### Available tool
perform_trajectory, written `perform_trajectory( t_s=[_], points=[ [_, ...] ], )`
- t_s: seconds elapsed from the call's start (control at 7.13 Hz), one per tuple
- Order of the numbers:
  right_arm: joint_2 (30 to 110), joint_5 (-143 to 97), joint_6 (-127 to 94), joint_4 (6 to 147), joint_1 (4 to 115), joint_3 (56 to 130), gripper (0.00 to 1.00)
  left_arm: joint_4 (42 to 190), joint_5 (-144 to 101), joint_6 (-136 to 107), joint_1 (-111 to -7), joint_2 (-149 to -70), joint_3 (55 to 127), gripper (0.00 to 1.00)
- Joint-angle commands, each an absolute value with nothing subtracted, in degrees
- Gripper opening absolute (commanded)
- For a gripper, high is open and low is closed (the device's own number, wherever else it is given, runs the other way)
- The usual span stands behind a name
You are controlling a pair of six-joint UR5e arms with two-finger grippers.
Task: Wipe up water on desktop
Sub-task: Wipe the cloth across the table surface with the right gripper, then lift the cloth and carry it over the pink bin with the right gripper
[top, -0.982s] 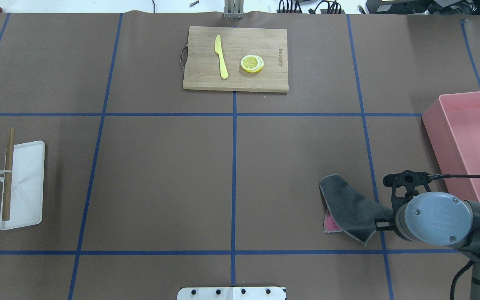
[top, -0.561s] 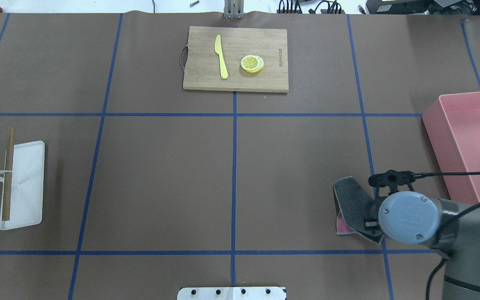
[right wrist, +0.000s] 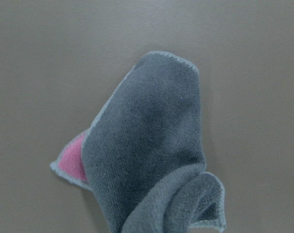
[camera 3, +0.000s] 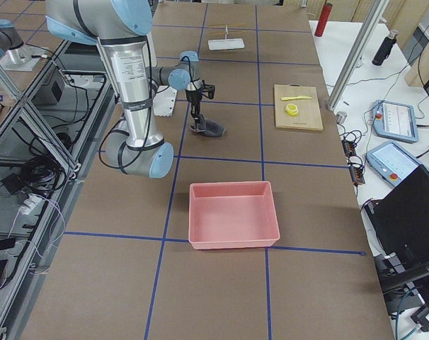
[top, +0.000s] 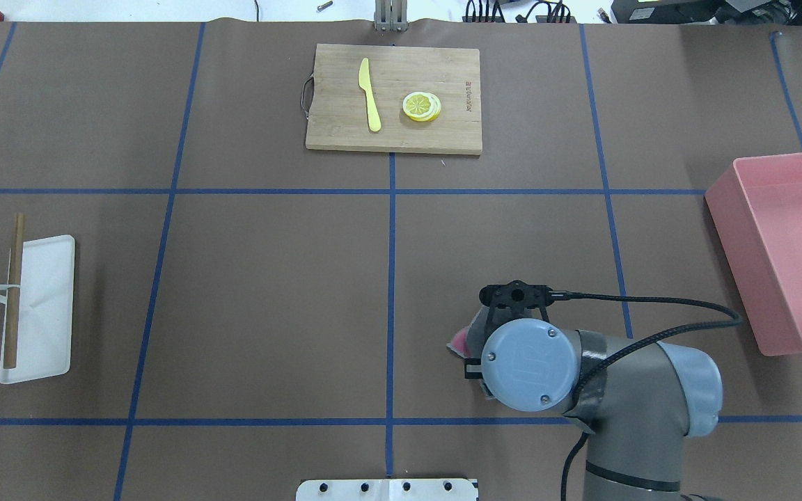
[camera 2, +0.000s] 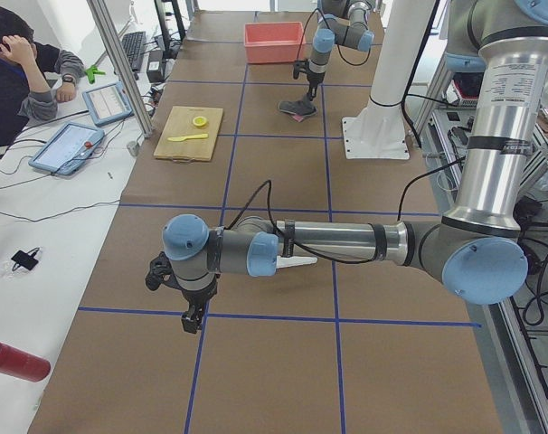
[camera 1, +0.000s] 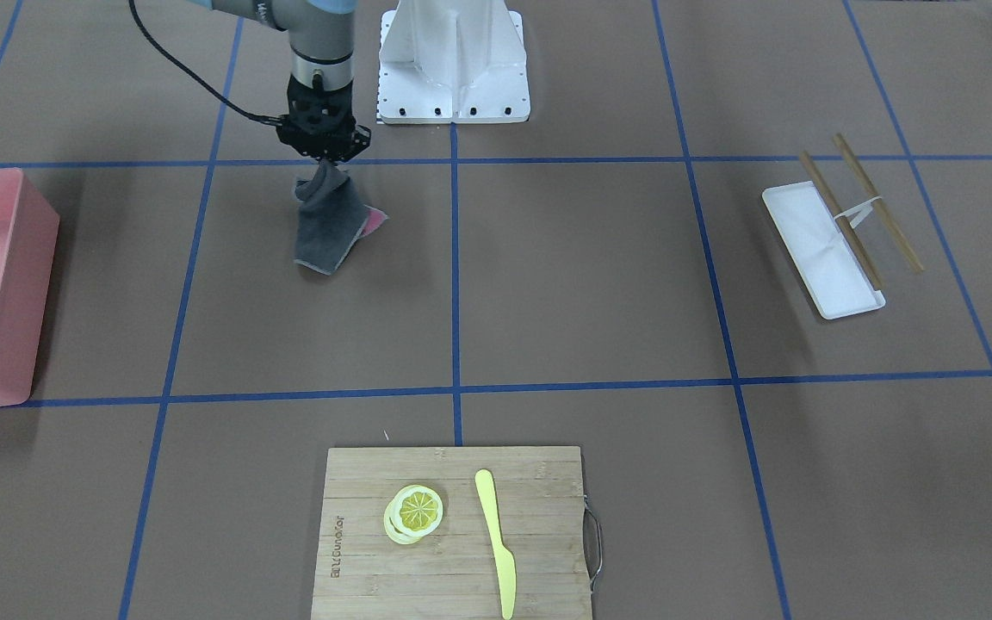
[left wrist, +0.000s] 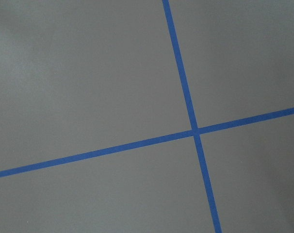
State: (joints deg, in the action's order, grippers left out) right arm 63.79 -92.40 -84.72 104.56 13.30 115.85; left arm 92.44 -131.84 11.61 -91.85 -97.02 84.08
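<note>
The desktop (top: 269, 292) is a matte brown tabletop with blue tape lines; I see no water on it. My right gripper (camera 1: 325, 162) is shut on a bunched corner of a grey cloth (camera 1: 326, 226) with a pink underside. The rest of the cloth trails on the desktop. In the overhead view the arm covers it except for a pink edge (top: 458, 341). The right wrist view shows the cloth (right wrist: 152, 145) lying folded on the brown surface. My left gripper (camera 2: 192, 318) shows only in the exterior left view, low over a tape line; I cannot tell whether it is open.
A bamboo cutting board (top: 443, 132) with a yellow knife (top: 370, 94) and lemon slices (top: 421, 106) lies at the far middle. A pink bin (top: 784, 243) stands at the right. A white tray (top: 42, 327) with wooden sticks (top: 12, 292) lies at the left.
My right arm has moved left across the blue tape line and dragged the cloth with it. The cloth has bunched up under the wrist.
</note>
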Motion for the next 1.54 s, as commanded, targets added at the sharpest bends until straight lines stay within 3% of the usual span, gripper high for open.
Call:
perform_trajectory(
  t_s=[0.0, 0.28, 0.7, 1.12, 1.4],
  points=[
    [60.6, -89.8, -91.9, 93.0, 11.2, 112.9, 0.0, 92.3, -131.8, 11.6, -91.8, -97.0, 84.2, 0.99],
    [60.7, -87.1, -93.9, 85.0, 10.9, 113.6, 0.0, 92.2, -131.8, 11.6, -91.8, -97.0, 84.3, 0.99],
    [64.7, -90.6, -91.4, 86.3, 16.6, 122.0, 0.0, 93.3, -131.9, 3.8, -91.8, -95.9, 84.5, 0.99],
    [66.8, -108.9, -68.8, 105.3, 36.8, 128.3, 0.0, 93.5, -134.0, 3.4, -91.8, -95.8, 84.6, 0.99],
    [75.3, -115.7, -50.6, 109.3, 49.3, 129.5, 0.0, 93.6, -134.0, 3.4, -91.8, -95.6, 84.6, 0.99]
  ],
)
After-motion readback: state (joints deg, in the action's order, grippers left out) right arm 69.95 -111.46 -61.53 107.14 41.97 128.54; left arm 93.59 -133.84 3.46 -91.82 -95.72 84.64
